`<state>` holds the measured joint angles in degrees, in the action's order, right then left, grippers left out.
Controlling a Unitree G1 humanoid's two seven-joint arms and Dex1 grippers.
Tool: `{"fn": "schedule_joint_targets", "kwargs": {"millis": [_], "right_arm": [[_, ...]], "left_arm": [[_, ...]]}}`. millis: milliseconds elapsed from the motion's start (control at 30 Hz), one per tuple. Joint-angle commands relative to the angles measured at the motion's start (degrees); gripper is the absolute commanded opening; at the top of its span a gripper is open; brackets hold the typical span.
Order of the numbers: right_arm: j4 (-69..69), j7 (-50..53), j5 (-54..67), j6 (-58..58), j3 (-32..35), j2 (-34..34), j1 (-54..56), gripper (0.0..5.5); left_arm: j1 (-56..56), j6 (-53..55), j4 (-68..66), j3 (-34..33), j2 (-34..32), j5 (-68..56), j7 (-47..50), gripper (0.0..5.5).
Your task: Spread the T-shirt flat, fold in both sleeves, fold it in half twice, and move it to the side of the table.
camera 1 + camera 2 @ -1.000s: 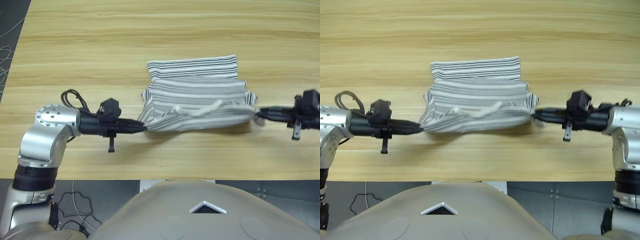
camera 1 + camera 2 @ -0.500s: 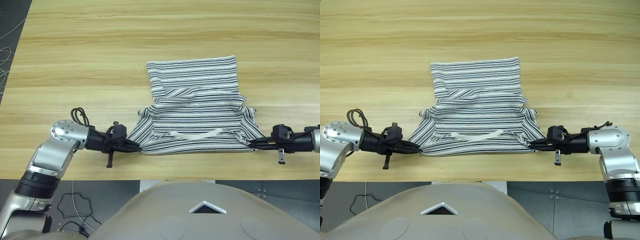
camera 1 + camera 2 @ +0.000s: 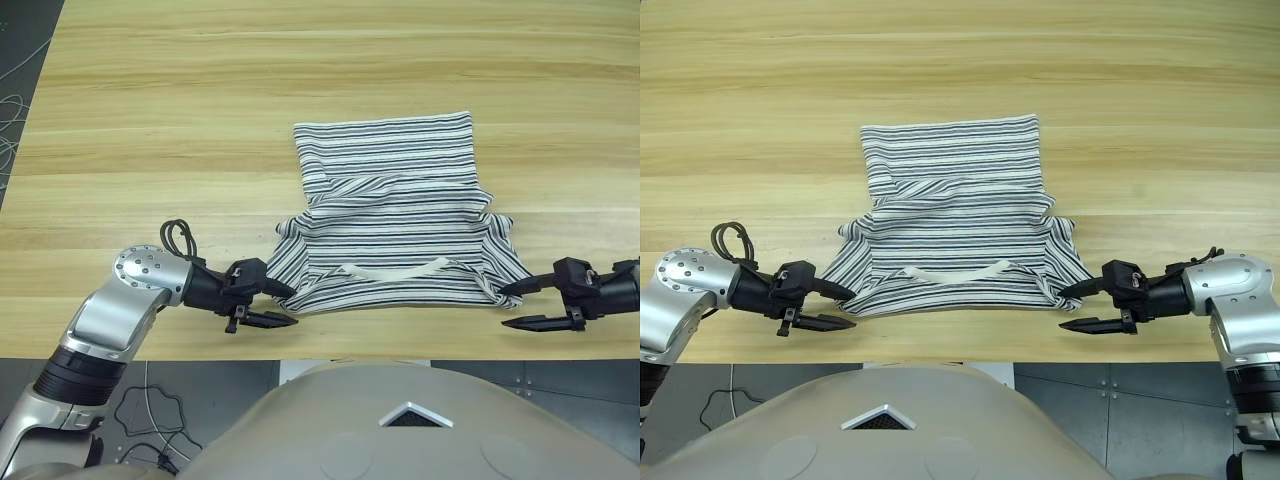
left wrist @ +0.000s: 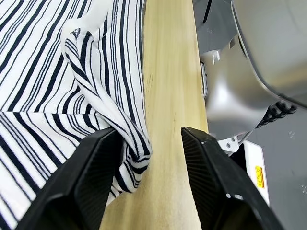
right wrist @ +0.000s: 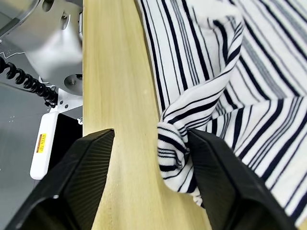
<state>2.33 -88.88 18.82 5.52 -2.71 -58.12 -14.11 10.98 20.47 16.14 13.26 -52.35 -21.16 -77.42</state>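
A black-and-white striped T-shirt point(image 3: 400, 230) lies on a light wooden table point(image 3: 180, 110), close to the table's near edge and about midway along it. Its white neckband faces that edge and its narrower hem end points toward the table's far side. The cloth is loosely layered and not smooth. The left gripper point(image 3: 292, 307) sits low over the table's near edge, fingers spread apart, with the shirt's left near corner lying between them. The right gripper point(image 3: 505, 308) sits likewise along the same edge, fingers apart around the right near corner.
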Motion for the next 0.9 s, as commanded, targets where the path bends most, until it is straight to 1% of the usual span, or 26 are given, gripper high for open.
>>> {"fn": "schedule_joint_targets", "kwargs": {"millis": [33,133,167,300,367,433,500,567,667,800,900], "right_arm": [[-0.04,1.00,1.72,2.31,2.48,-0.88,3.46,2.80],[-0.28,1.14,4.46,5.48,4.15,-0.16,6.58,2.80],[-0.14,2.36,6.30,7.65,5.08,1.09,8.50,2.80],[-1.26,6.81,14.70,18.12,8.33,4.84,14.36,2.80],[-1.40,8.99,16.73,21.48,9.05,6.21,16.47,2.80],[-0.13,17.69,11.35,19.75,7.19,9.96,19.10,2.80],[1.91,27.31,3.96,17.74,3.52,14.20,21.86,2.80],[3.77,35.02,-2.44,16.67,-1.12,19.30,24.23,2.80],[6.47,43.11,-8.61,15.54,-6.51,27.22,27.92,2.80],[17.30,51.61,-14.83,12.34,-10.20,36.10,34.80,2.80],[24.75,56.07,-16.69,10.08,-9.70,40.44,39.41,2.80]], "left_arm": [[-2.98,2.98,-0.21,-2.38,0.03,-3.07,-0.04,2.34],[-3.81,4.44,-0.41,-3.37,0.69,-5.21,0.24,2.34],[-4.70,5.77,-0.34,-4.24,1.48,-6.89,0.82,2.34],[-10.82,12.47,-1.68,-8.75,4.88,-14.79,3.13,2.34],[-14.55,15.34,-3.61,-10.65,6.65,-17.42,4.98,2.34],[-17.45,15.28,-6.05,-10.35,8.70,-15.70,8.15,2.34],[-18.48,14.33,-7.32,-9.71,10.48,-13.79,10.78,2.34],[-18.26,11.27,-8.14,-7.01,12.72,-9.73,13.39,2.34],[-14.96,5.73,-5.72,-0.05,14.07,-3.15,13.56,2.34],[-12.81,3.16,-2.61,6.32,17.79,0.30,14.75,2.34],[-11.75,2.54,-1.20,9.96,19.66,1.80,15.15,2.34]]}}
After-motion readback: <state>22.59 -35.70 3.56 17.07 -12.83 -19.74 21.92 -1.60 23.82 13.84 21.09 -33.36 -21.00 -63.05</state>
